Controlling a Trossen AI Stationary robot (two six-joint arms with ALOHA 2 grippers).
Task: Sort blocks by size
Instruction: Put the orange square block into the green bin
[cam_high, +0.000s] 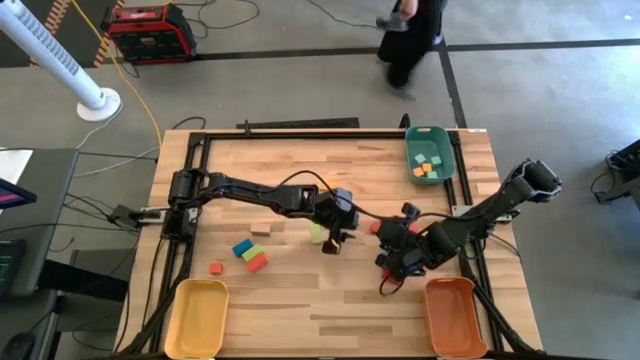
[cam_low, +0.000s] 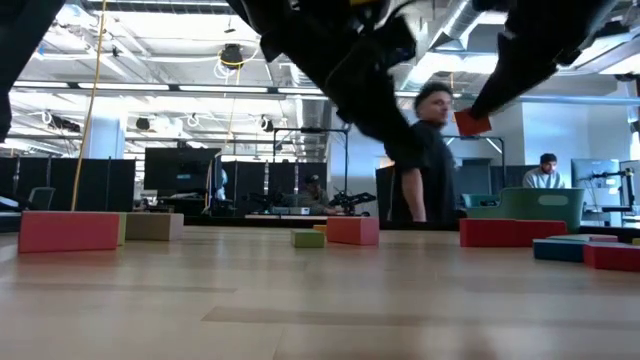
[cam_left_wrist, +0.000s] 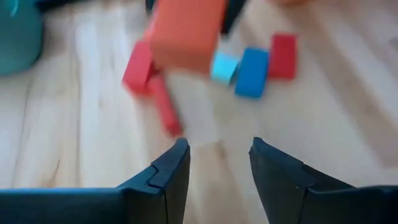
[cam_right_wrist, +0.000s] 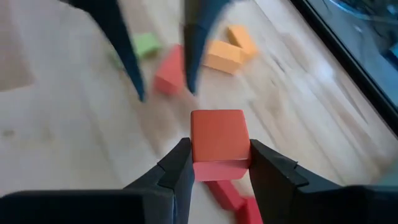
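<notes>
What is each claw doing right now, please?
Left claw: open, holding nothing, fingers apart over the table.
Right claw: shut on the red-orange block, lifted off the table.

Matt red block (cam_right_wrist: 218, 142) – wooden table (cam_high: 330, 300) (visible grain)

Left gripper (cam_left_wrist: 219, 168): two dark fingers (cam_left_wrist: 171, 180) at frame bottom, apart, nothing between them.
Counter (cam_left_wrist: 68, 143): light wood planks.
Orange-red block (cam_left_wrist: 185, 34): large in frame, blurred, partly hiding what lies behind.
Red blocks (cam_left_wrist: 138, 67): one chunky, one long bar (cam_left_wrist: 165, 109) angled beside it, touching or nearly so.
Light-blue cube (cam_left_wrist: 224, 67), just beside blue block (cam_left_wrist: 252, 73).
Red block (cam_left_wrist: 283, 56) next to blue block.
Teal object (cam_left_wrist: 18, 34): at frame edge, blurred, kind unclear.
</notes>
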